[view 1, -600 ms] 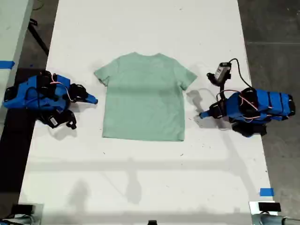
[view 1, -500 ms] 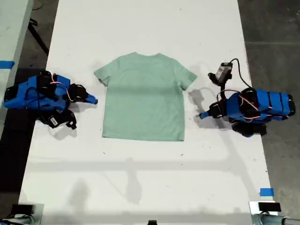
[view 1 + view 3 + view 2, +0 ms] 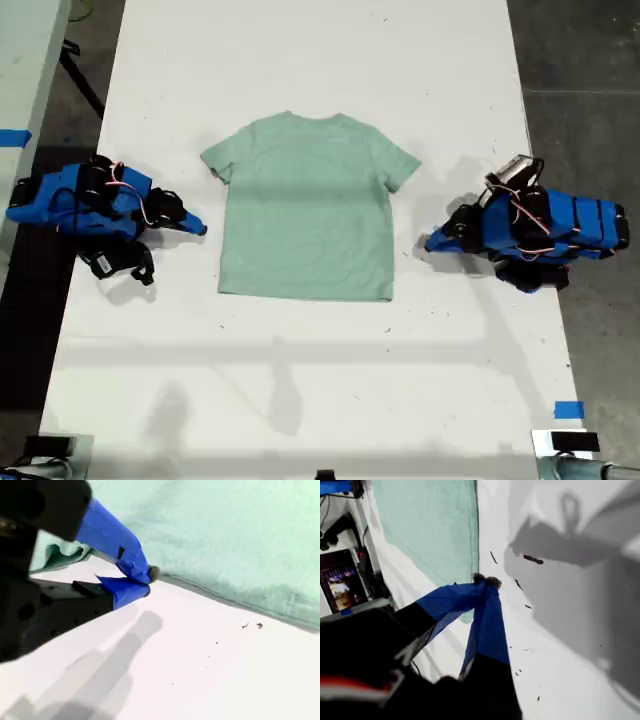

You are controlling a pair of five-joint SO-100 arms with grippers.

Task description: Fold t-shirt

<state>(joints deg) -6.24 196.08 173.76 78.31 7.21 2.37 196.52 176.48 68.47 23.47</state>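
A long white table (image 3: 300,60) runs from the near edge to the far edge of the exterior view, its smooth matte top dotted with small dark specks and crossed by soft grey shadows. Grey floor (image 3: 580,60) shows past its sides.

The t-shirt (image 3: 305,205) lies flat and unfolded at the middle of the table, collar toward the far side and hem toward the near side. It is plain pale mint-green cloth without print, with both short sleeves spread out. The sleeve on the exterior view's left has a small curl at its edge. Up close the fabric (image 3: 225,530) looks soft and finely knit, and its side edge (image 3: 430,525) runs straight.

Two blue and black arms flank the shirt, red and white wires looped over their bodies. The first arm (image 3: 545,228) lies low on the exterior view's right, and the second arm (image 3: 85,200) on the exterior view's left.

My first gripper (image 3: 430,243) points at the shirt's side, near but apart from it. Its blue tapered jaws are closed tip to tip (image 3: 485,581) with nothing between them. My second gripper (image 3: 200,228) sits just beside the opposite side of the shirt, below the curled sleeve. Its jaws are likewise drawn together at the tips (image 3: 149,580) over bare table, gripping nothing.

A small strip of blue tape (image 3: 568,409) marks the table's near corner on the exterior view's right.
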